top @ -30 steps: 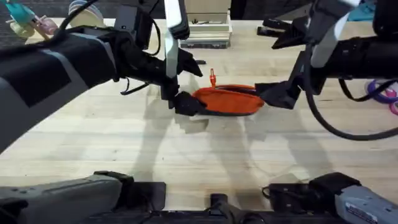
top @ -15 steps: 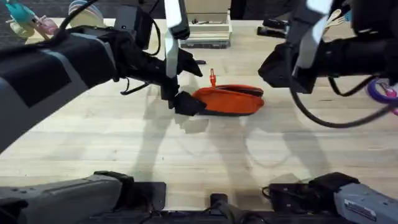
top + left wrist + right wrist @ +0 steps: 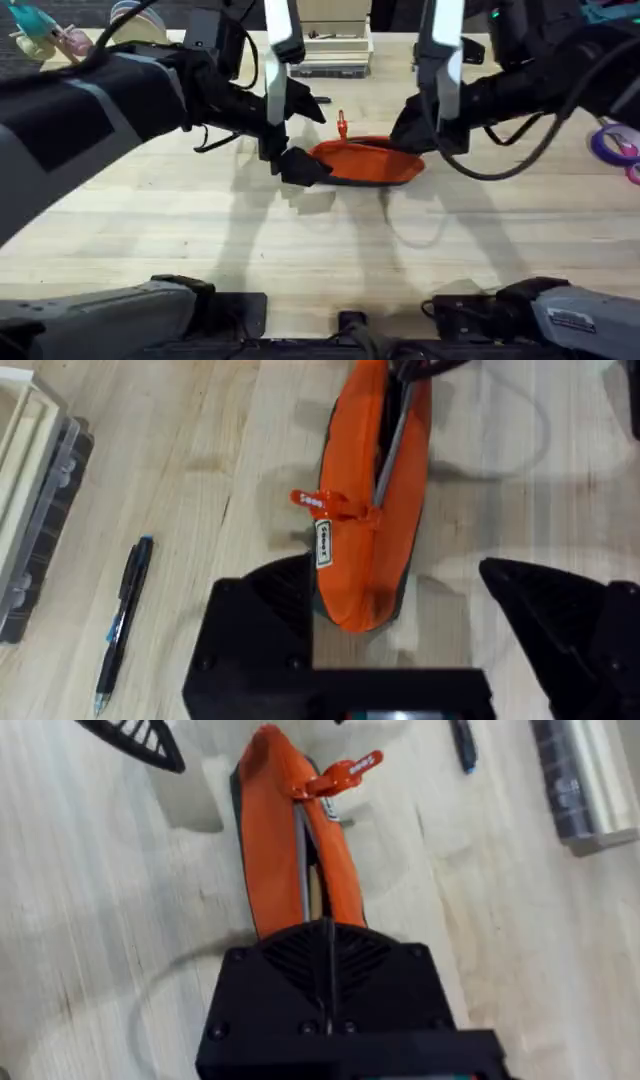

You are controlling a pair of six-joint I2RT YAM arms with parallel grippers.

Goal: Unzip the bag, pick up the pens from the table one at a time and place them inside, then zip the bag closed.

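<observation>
matt orange cloth bag (image 3: 368, 510) on pale grained wooden table (image 3: 200, 230), glossy plastic pen (image 3: 122, 622) beside

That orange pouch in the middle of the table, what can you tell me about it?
The bag is a soft orange fabric pouch, oblong, lying on the pale wooden table. Its zipper runs along the top and looks partly open, showing a dark slit; a small red pull with a white label sticks out near one end. The left gripper is at that end, its fingers on either side of the pouch, and the right gripper is at the other.
</observation>
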